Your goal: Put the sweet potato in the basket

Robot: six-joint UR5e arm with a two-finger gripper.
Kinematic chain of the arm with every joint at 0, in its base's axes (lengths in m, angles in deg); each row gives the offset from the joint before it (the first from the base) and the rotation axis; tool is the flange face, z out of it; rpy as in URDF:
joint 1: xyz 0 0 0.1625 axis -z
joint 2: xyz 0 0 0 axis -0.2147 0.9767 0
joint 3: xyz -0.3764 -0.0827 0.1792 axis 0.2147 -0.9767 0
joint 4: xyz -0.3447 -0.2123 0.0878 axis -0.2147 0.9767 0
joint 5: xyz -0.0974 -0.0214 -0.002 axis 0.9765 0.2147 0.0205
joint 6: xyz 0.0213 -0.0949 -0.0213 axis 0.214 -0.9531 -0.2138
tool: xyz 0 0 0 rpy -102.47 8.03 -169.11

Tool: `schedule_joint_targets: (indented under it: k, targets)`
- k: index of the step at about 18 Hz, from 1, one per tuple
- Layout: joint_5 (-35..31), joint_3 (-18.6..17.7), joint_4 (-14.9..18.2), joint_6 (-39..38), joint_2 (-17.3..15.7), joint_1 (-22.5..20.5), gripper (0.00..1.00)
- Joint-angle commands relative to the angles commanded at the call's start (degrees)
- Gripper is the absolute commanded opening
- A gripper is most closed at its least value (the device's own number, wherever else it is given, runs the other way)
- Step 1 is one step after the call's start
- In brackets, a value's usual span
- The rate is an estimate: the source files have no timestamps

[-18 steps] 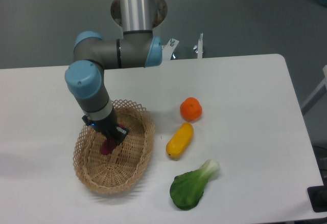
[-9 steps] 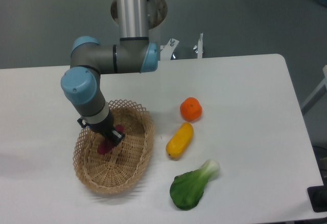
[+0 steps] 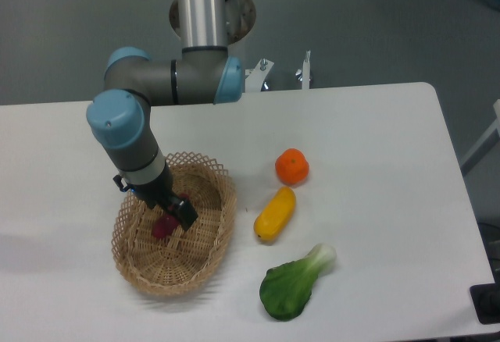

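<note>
The tool (image 3: 173,215) is lowered inside the basket (image 3: 205,266), directly over the sweet potato (image 3: 163,228), which lies on the woven floor in the left-centre of the basket. The tool's fingers have opened and let go of the sweet potato. Risks from here, as a judgement: if the fingers closed on it again during retraction, the sweet potato would be lifted out again; a sideways withdrawal could catch the looped rim and drag or tip the light basket across the worktop (image 3: 367,123) toward the yellow vegetable (image 3: 275,213).
</note>
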Motion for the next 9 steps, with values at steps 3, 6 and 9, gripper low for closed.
schedule_joint_targets:
  k: [3,6,9]
  targets:
    - [-0.88,0.79,0.44,1.48,-2.47,-1.68,1.00]
    - [-0.88,0.97,0.62,4.82,-5.01,-6.06,1.00]
    - [-0.88,1.85,1.76,11.65,-6.77,-11.86,1.00]
